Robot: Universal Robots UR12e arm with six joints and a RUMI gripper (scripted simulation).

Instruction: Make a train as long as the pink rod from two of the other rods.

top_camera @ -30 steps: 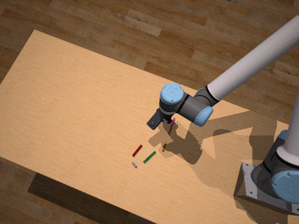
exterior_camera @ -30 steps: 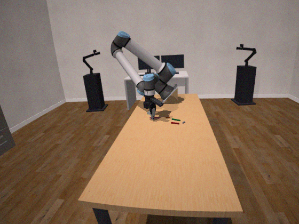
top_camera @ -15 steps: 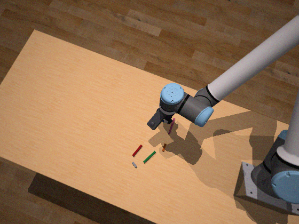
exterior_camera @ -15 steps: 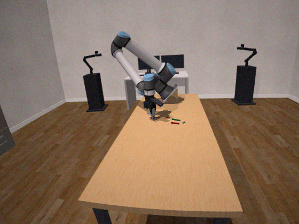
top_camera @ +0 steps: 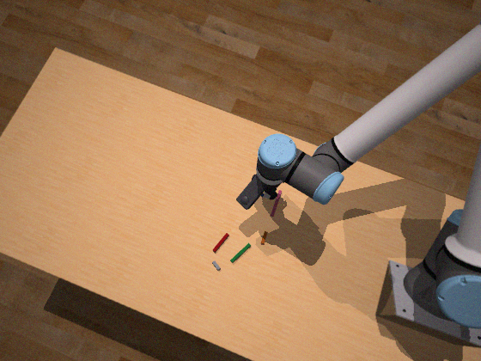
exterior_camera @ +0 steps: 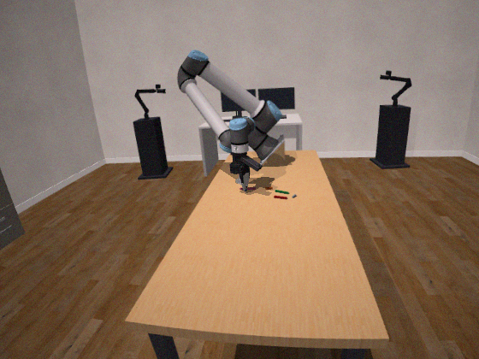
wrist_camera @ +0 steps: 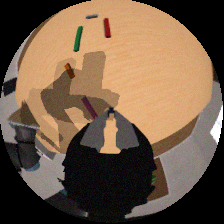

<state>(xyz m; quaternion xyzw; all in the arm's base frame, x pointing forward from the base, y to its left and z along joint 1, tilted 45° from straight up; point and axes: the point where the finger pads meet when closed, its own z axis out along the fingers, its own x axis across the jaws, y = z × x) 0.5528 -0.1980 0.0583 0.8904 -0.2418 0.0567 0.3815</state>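
Note:
My gripper [exterior_camera: 245, 186] [wrist_camera: 111, 110] is low over the table, shut on a tiny blue rod [wrist_camera: 111, 109] that shows only as a dark blue speck at the fingertips in the wrist view. In the top view the wrist hides the fingers. The pink rod [top_camera: 276, 203] [exterior_camera: 250, 188] [wrist_camera: 89, 107] lies flat right beside the fingers, partly in shadow. Further off lie the orange rod [top_camera: 264, 237] [exterior_camera: 268, 188] [wrist_camera: 69, 71], the green rod [top_camera: 240, 253] [exterior_camera: 281, 191] [wrist_camera: 78, 38], the red rod [top_camera: 221, 242] [exterior_camera: 280, 197] [wrist_camera: 107, 27] and the short grey rod [top_camera: 216, 266] [exterior_camera: 294, 196] [wrist_camera: 91, 16], all apart from each other.
The long wooden table [top_camera: 107, 172] [exterior_camera: 265, 265] carries the rods near the arm's end. The robot base [top_camera: 434, 292] is bolted at that end. Camera stands and a desk with monitors stand on the floor behind.

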